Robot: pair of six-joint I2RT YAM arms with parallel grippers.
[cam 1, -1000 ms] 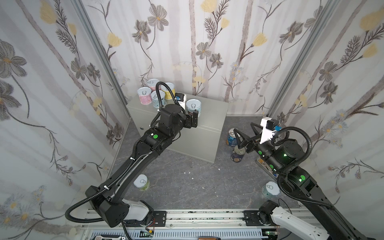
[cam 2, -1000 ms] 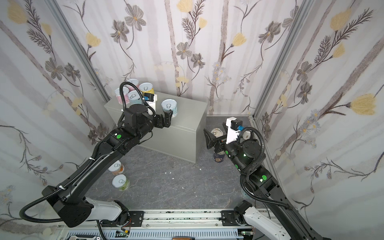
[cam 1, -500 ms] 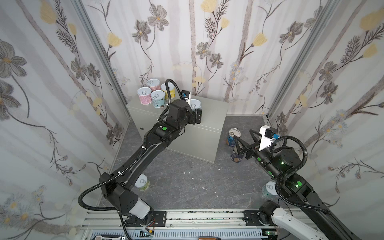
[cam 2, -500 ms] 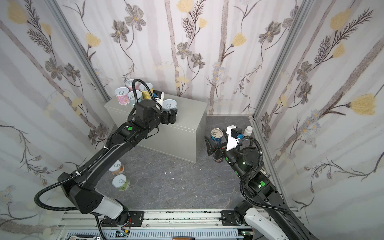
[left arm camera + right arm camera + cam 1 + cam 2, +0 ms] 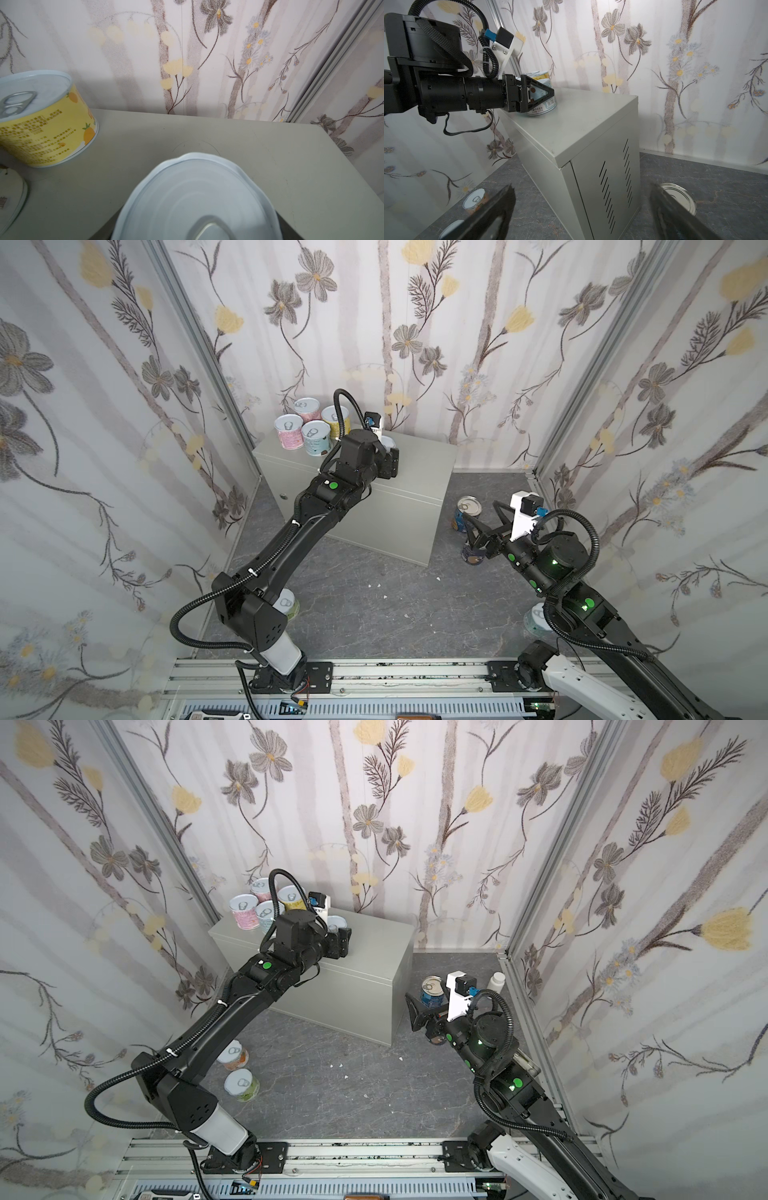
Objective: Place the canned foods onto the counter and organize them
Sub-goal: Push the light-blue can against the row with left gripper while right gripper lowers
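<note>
Both top views look down on the whole cell. The left wrist camera sits close above the can [image 5: 197, 197] in the left end effector [image 5: 548, 92]; the right one looks low past the right end effector [image 5: 580, 187] at the surface [image 5: 581, 116] ahead, shared by all views.

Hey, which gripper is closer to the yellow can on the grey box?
Left. The left gripper is atop the grey box, jaws around a light blue can beside the yellow can. The right gripper hangs high over the floor, beyond the box's other end.
</note>
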